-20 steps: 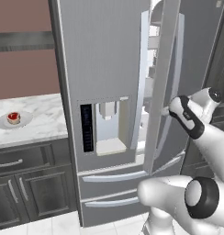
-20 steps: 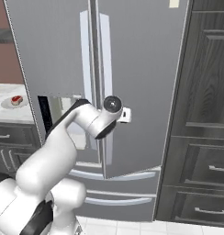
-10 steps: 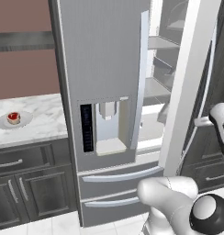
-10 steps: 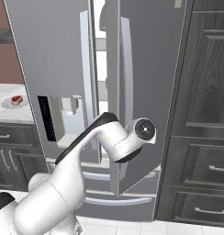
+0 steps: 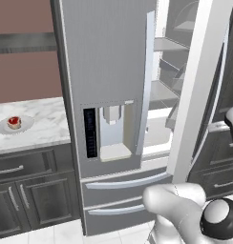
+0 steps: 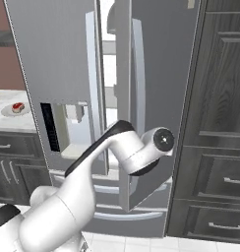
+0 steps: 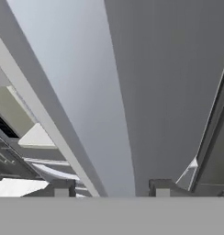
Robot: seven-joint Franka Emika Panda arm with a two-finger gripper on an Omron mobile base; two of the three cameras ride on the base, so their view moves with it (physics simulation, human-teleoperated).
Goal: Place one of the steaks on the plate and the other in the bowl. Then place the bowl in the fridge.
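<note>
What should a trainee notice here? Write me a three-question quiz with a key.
1. True or false: both doors of the fridge are shut.
2. The tart lies on: A) the plate; B) a fridge shelf; C) the floor.
3. Fill in: the plate stands on the marble ___ beside the fridge.
Key: 1 false, one door stands open, showing shelves; 2 A; 3 counter.
</note>
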